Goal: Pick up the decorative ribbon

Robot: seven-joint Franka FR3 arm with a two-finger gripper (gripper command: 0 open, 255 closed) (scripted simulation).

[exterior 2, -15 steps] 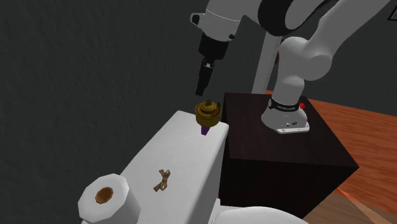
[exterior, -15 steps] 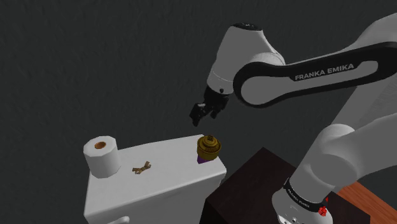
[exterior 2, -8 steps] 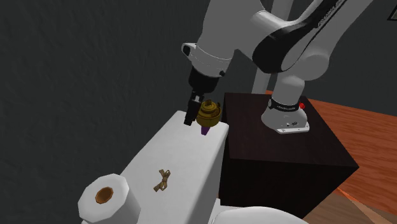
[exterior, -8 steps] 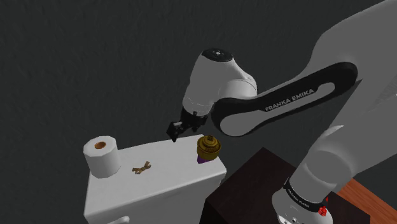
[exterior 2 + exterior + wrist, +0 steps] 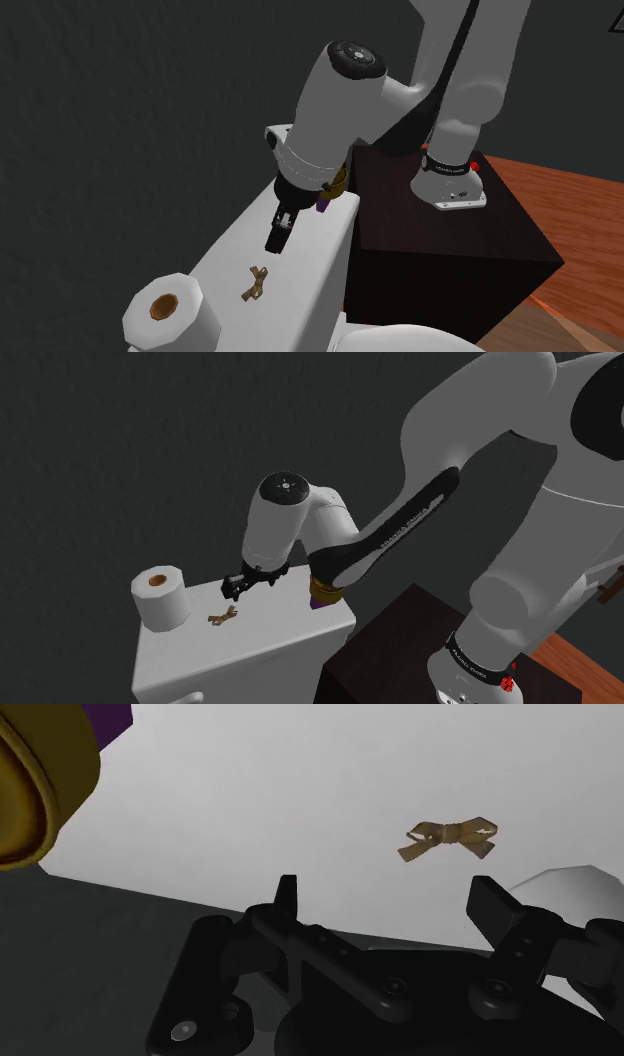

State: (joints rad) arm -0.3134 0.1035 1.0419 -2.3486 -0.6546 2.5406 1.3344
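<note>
The ribbon (image 5: 450, 839) is rendered as golden-tan, cloth-like bands with a faint satin sheen. The toilet tank lid (image 5: 280, 614) is drawn plain white, smooth and matt; its material cannot be told. The toilet roll (image 5: 160, 602) is shown white and matt, like paper, with a brown core that looks like cardboard. The ornament (image 5: 25, 794) is given a brassy, softly glossy finish above a flat purple part. The gripper (image 5: 390, 894) is finished in smooth matt black. The arm (image 5: 480, 412) is cased in smooth white shells with a low gloss. The stand (image 5: 440, 235) is rendered dark brown and matt. The floor (image 5: 560, 190) is shown as reddish wood planks. The wall (image 5: 120, 452) is textured dark grey, mottled and rough-looking.
</note>
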